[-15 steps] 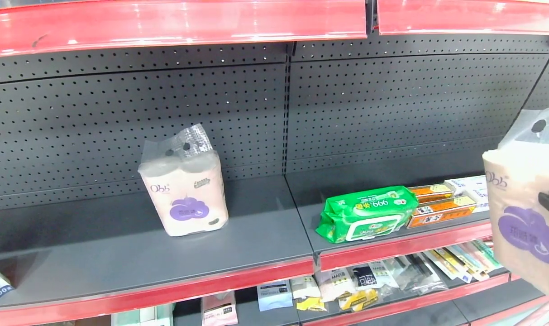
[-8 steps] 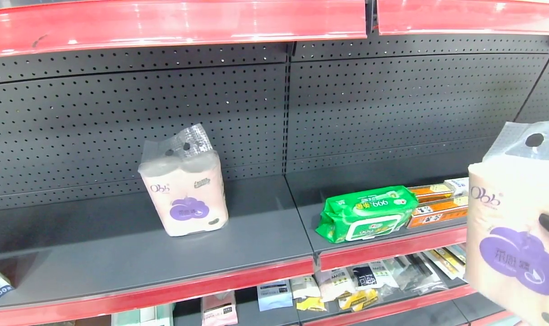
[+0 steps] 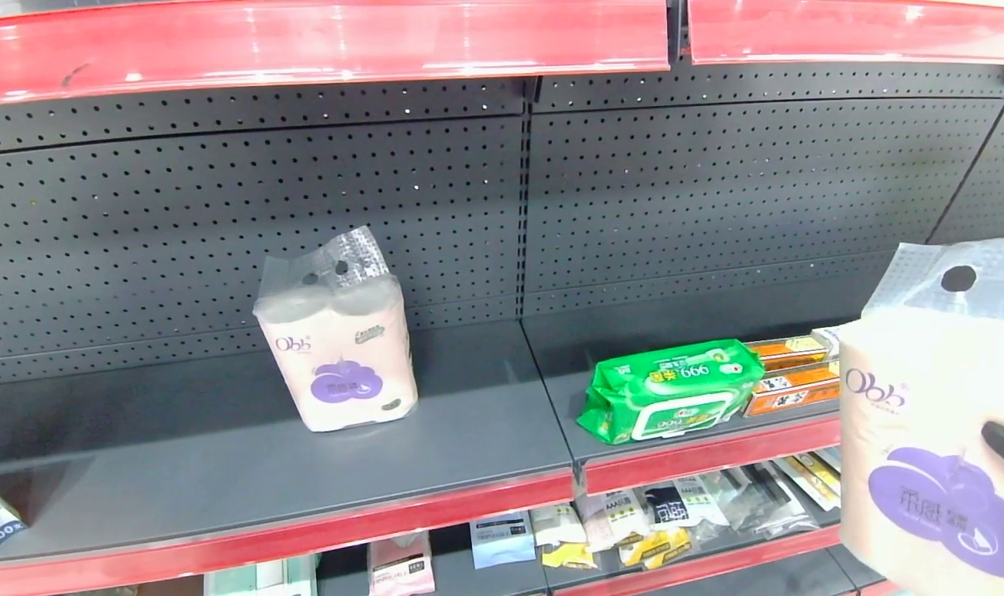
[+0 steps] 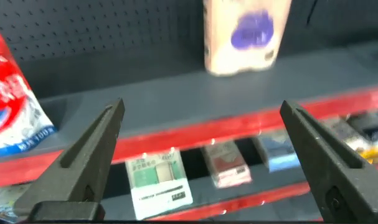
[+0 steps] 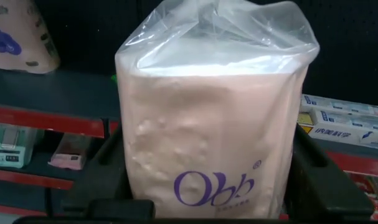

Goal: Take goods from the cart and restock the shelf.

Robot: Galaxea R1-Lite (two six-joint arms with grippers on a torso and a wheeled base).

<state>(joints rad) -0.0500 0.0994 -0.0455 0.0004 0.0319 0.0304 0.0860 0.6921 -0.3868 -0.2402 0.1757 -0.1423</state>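
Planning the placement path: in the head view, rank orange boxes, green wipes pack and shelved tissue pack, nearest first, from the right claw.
1. Orange boxes, right bay, beside right claw.
2. Green wipes pack, left of them.
3. Shelved tissue pack, left bay.

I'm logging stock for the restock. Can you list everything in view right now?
shelved tissue pack: one, cream with purple print, upright on the grey shelf, left bay
wipes pack: one, green, flat on the right bay
orange boxes: two, orange, lying just right of the wipes pack
red-and-white bag: one, shelf's far left end
small packets: several, mixed colours, lower shelf
held tissue pack: one, cream with purple print, in the air before the shelf's right end
left tool: black, open, before the shelf front
right tool: black, shut on the held tissue pack
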